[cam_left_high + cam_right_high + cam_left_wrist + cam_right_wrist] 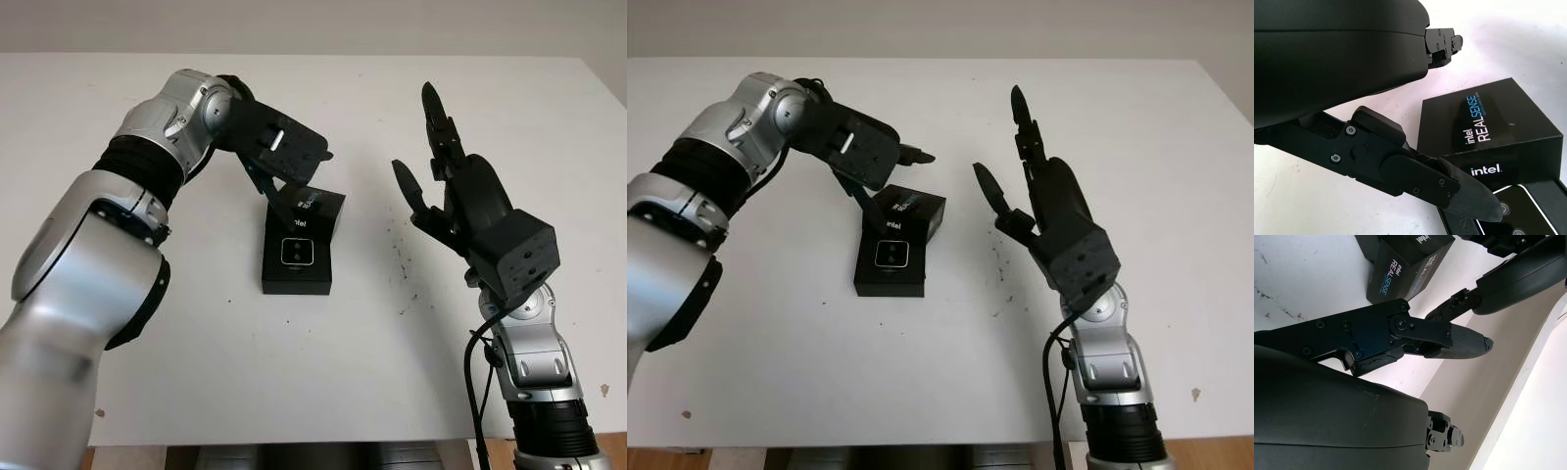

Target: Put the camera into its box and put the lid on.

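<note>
The far end of the box (297, 262) is covered by the lid (307, 211), which leans tilted across it, and the upper edge of the lid is in turn hidden behind the left hand (279, 155), so whether any finger actually touches the lid cannot be told; from the left wrist view the fingers (1415, 176) seem to hang just above it, holding nothing. The camera (295, 252) lies inside the box, its light-rimmed face showing in the uncovered near half. The box sits near the middle of the white table (245, 372), just below the left hand. The right hand (441, 181) is raised well to the right of the box, open and holding nothing. Bare tabletop lies on every side of the box, and the table's edges are far from it.
</note>
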Robot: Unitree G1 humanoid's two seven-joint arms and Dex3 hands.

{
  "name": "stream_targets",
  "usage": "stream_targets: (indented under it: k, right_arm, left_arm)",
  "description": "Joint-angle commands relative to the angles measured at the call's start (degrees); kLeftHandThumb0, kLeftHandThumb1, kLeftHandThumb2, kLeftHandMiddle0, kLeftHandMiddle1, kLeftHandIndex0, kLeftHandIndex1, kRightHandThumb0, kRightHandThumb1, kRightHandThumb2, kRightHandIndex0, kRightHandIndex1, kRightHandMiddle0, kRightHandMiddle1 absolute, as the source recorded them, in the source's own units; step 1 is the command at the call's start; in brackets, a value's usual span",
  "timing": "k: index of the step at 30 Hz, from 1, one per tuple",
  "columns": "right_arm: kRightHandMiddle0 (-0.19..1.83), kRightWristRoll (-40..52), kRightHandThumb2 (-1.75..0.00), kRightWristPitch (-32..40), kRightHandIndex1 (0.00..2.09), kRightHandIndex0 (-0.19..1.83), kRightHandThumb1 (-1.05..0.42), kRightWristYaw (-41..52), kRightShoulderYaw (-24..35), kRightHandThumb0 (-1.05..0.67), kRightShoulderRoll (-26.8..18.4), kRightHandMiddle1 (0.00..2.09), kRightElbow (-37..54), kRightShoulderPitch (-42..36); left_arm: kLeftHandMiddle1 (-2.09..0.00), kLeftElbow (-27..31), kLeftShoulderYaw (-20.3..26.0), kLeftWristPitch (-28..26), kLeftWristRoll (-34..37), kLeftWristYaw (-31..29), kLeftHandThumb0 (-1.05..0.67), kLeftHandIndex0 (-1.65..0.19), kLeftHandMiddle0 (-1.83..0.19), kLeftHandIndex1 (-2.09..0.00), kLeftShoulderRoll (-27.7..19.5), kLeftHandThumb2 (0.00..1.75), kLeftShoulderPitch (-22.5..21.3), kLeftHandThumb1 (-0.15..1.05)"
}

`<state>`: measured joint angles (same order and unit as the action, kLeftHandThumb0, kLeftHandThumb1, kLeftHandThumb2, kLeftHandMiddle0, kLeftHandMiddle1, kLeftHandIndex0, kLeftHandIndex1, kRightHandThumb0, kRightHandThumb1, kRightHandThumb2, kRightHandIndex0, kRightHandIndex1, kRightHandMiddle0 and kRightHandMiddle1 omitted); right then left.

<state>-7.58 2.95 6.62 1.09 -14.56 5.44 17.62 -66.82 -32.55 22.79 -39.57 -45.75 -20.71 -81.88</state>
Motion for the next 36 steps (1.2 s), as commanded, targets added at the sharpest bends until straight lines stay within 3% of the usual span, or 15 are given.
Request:
stream_targets:
  k: [1,5,7,8,15,17,21,22,36]
  right_arm:
    - [-0.15,0.3,-0.54,-0.6,0.05,-0.15,-1.05,-0.1,0.3,-0.7,0.1,0.05,1.0,-0.4]
    - [-0.16,0.2,-0.54,-0.6,0.05,-0.14,-1.05,-0.2,0.2,-0.69,0.1,0.05,1.2,-0.4]
    - [-0.15,-0.1,-0.54,-0.9,0.06,-0.14,-1.05,-0.3,0.1,-0.69,0.0,0.06,1.0,-0.3]
    - [-0.15,-0.3,-0.54,-0.6,0.05,-0.14,-1.05,-0.3,0.1,-0.69,0.0,0.06,1.1,-0.3]
    - [-0.15,0.1,-0.53,0.1,0.05,-0.15,-1.05,-0.3,0.2,-0.7,0.3,0.06,1.5,-0.4]
    - [-0.15,0.1,-0.53,0.1,0.05,-0.15,-1.05,-0.3,0.2,-0.7,0.3,0.06,1.5,-0.4]
    - [-0.14,-0.4,-0.54,-1.0,0.06,-0.13,-1.05,-0.5,0.1,-0.69,0.0,0.06,0.9,-0.4]
    - [-0.14,-0.4,-0.54,-0.9,0.06,-0.13,-1.05,-0.4,0.1,-0.69,0.0,0.06,1.0,-0.4]
    - [-0.14,0.0,-0.54,-1.0,0.05,-0.13,-1.05,-0.4,0.2,-0.68,0.2,0.06,1.1,-0.5]
  left_arm:
    - [-0.07,-0.3,-0.6,0.3,-0.4,0.5,-1.0,0.09,0.05,-0.09,0.2,0.06,-1.9,1.01]
    - [-0.1,-0.6,-1.3,1.8,-1.3,2.1,-1.03,0.03,0.0,-0.12,0.1,0.06,-1.4,1.02]
    - [-0.53,-0.8,-1.4,2.4,-1.5,2.8,-1.04,0.07,0.13,-0.3,0.2,0.06,-1.1,1.02]
    - [-0.6,-0.9,-1.4,2.5,-1.5,3.1,-1.04,0.14,0.17,-0.42,0.3,0.05,-0.9,1.02]
    - [-0.89,-0.3,-1.9,2.5,-2.3,6.0,-1.01,0.19,0.19,-0.84,0.4,0.05,0.2,1.01]
    - [-0.82,-0.2,-2.1,2.7,-2.7,6.7,-0.99,0.19,0.19,-0.79,0.4,0.06,0.4,1.02]
    - [-0.22,0.2,-3.2,2.6,-3.7,7.3,-0.97,0.18,0.14,-0.32,0.6,0.05,0.7,1.03]
    - [-0.16,0.3,-3.6,2.6,-4.1,7.7,-0.96,0.17,0.13,-0.28,0.6,0.05,0.9,1.03]
    - [-0.04,0.1,-4.6,1.8,-4.2,8.2,-0.97,0.16,0.15,-0.15,0.8,0.05,2.1,1.04]
